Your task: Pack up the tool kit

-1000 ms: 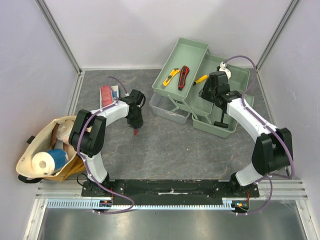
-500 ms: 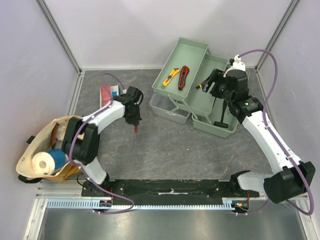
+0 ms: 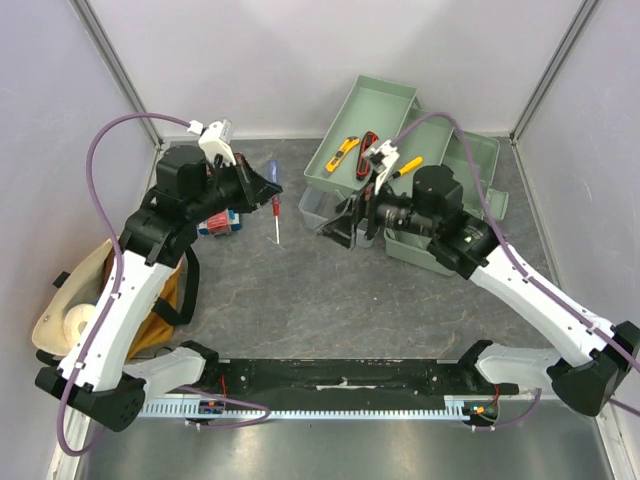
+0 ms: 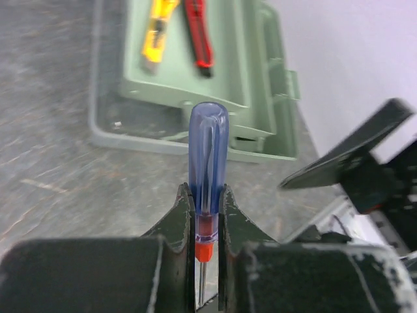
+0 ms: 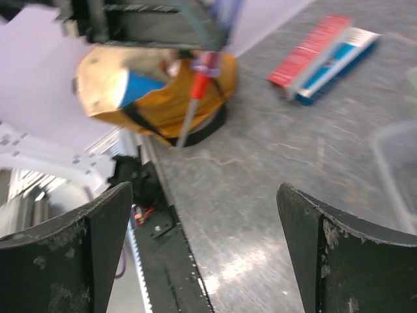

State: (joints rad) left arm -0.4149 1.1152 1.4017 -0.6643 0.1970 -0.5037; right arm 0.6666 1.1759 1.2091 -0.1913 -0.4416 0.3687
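Note:
The pale-green toolbox (image 3: 455,150) stands open at the back right, and its raised tray (image 3: 375,110) holds a yellow knife (image 3: 342,152) and a red-black cutter (image 3: 368,150). A yellow-handled screwdriver (image 3: 405,162) lies beside them. My left gripper (image 3: 264,186) is shut on a blue-handled screwdriver (image 3: 276,208), held above the table with its shaft pointing toward the arms. In the left wrist view the jaws (image 4: 207,215) pinch the handle (image 4: 208,150) just above its red collar, facing the toolbox (image 4: 260,98). My right gripper (image 3: 338,218) is wide open and empty, pointing left toward that screwdriver (image 5: 199,85).
A tan cloth bag (image 3: 75,305) with a paper roll sits at the left edge. The red-and-blue packet (image 3: 215,222) lies partly under the left arm and shows on the table in the right wrist view (image 5: 326,55). A clear lower tray (image 3: 325,212) juts from the toolbox's left side.
My left gripper closed on the screwdriver and lifted it up and back off the table. My right arm swung left away from the toolbox and its jaws opened wide.

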